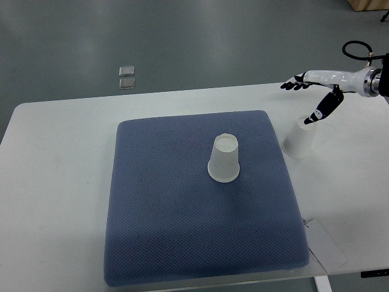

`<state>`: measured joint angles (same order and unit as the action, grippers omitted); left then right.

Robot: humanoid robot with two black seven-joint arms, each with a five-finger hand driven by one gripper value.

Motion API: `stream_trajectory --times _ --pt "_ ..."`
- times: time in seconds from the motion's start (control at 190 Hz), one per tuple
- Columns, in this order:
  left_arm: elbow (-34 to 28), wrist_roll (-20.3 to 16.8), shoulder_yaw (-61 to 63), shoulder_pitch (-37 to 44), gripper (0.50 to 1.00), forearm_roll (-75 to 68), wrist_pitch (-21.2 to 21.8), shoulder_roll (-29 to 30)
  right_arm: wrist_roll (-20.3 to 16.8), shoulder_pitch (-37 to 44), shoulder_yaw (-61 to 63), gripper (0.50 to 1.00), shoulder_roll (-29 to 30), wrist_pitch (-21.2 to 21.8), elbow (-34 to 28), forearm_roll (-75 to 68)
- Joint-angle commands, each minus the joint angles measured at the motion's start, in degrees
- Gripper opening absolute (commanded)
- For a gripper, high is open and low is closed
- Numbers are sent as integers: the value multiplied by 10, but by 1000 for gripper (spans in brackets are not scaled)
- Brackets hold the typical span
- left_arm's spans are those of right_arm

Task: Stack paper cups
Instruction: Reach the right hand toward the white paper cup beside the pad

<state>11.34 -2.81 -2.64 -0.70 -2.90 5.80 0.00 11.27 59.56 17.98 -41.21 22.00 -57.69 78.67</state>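
Observation:
One white paper cup [223, 159] stands upside down near the middle of the blue mat [158, 231]. A second white paper cup [299, 139] stands upside down on the white table just off the mat's right edge. My right hand [309, 98] comes in from the right edge and hovers just above and behind this second cup. Its fingers [295, 84] are spread and its thumb [322, 111] points down toward the cup top, holding nothing. My left arm does not show.
The white table [55, 182] carries the mat. A white paper sheet [327, 246] lies at the mat's front right corner. Two small clear squares [127, 76] lie on the grey floor beyond the table's far edge.

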Motion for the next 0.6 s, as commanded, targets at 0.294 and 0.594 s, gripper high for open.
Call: stream_trajectory --times 0.294,0.594 --pt "0 0 0 0 1000 0 0 0 1 -1 -58 909 29 -35 15 61" --pt "0 0 0 0 1000 0 0 0 1 -5 -105 905 52 -100 44 62"
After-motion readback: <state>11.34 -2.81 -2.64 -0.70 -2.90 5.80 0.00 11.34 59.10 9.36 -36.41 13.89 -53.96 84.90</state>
